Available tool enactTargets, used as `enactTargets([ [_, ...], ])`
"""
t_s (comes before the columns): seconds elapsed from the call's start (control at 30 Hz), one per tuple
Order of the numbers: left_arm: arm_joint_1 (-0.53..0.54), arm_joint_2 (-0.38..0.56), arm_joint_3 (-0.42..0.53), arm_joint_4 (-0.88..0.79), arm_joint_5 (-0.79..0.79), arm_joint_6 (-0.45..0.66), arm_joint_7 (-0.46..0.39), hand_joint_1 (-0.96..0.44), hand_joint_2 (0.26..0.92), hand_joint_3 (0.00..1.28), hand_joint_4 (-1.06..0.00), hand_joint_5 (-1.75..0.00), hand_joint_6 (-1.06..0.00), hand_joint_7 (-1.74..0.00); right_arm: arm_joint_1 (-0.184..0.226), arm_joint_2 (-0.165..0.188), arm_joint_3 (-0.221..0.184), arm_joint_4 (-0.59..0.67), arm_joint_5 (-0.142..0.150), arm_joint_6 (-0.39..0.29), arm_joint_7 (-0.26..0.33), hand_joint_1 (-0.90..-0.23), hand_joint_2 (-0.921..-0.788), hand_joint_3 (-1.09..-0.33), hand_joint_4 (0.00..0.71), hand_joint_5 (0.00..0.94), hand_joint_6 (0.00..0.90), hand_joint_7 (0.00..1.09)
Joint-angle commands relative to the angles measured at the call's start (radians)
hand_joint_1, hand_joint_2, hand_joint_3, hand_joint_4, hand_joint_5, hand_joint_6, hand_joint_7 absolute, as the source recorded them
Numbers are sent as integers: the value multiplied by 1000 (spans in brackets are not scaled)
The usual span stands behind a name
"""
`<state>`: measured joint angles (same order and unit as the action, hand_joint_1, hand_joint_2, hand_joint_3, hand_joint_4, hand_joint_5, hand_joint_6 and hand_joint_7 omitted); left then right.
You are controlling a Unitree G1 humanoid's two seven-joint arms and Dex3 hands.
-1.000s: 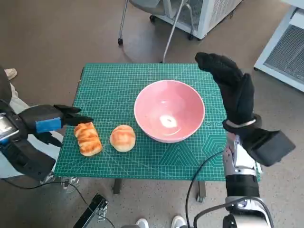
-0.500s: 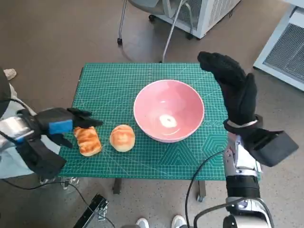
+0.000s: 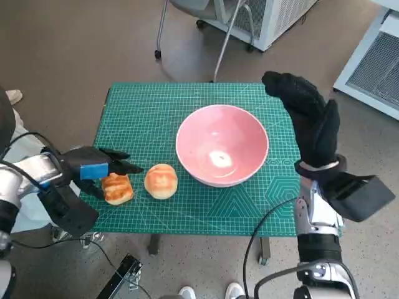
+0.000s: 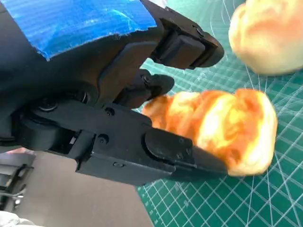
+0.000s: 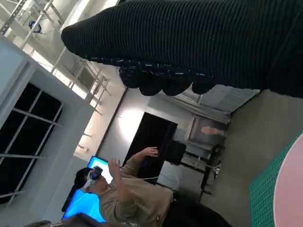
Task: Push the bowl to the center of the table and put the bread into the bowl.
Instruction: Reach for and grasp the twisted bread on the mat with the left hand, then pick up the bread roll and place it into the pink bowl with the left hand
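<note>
**A:** Near-left corner of the tabletop (image 3: pixel 187 208): the left hand (image 3: pixel 100 167) is over the long bread roll (image 3: pixel 116 188), fingers (image 4: pixel 182 158) spread either side of it, nothing pinched yet that I can see.

**B:** That roll looks soft and light, glazed crust, so I'd judge it will squash rather than slip. Best taken across its middle, gently.

**A:** Just right of it, the round bun (image 3: pixel 161 180), sitting apart from the roll. Same story, I'd say: light, springy, easy to dent.

**B:** Farther in, the pink bowl (image 3: pixel 222 144), about mid-table, empty. Smooth and rigid by the look, likely to slide easily.

**A:** Far right, the right hand (image 3: pixel 307 118) is raised above the edge, fingers extended, holding nothing.
</note>
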<state>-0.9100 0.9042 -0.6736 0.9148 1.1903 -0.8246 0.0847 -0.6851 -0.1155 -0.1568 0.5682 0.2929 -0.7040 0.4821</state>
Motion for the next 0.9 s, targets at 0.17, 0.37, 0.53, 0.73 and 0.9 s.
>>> enactTargets([
  [0.17,-43,-54,-100,97,87,66,70,111,917,192,-334,-29,-465,-37,31,-9,-6,-10,8,17,3,-653,-921,-784,336,22,-1,826],
  [0.37,-62,-91,-160,161,120,108,134,134,921,269,-519,-49,-642,-77,29,-10,-7,-5,11,14,4,-650,-921,-785,339,24,-1,825],
  [0.53,-84,-108,-201,207,139,132,201,39,921,230,-510,-833,-624,-999,26,-11,-8,1,9,6,1,-652,-921,-782,343,26,-1,827],
  [0.73,-114,-105,-224,229,126,134,252,5,886,213,-569,-1205,-575,-1274,25,-9,-7,0,12,6,2,-652,-921,-781,348,29,-1,828],
  [0.9,-122,-105,-227,247,112,154,277,2,674,605,-557,-1355,-550,-1394,24,-8,-7,3,14,7,3,-653,-921,-781,349,30,-1,826],
])
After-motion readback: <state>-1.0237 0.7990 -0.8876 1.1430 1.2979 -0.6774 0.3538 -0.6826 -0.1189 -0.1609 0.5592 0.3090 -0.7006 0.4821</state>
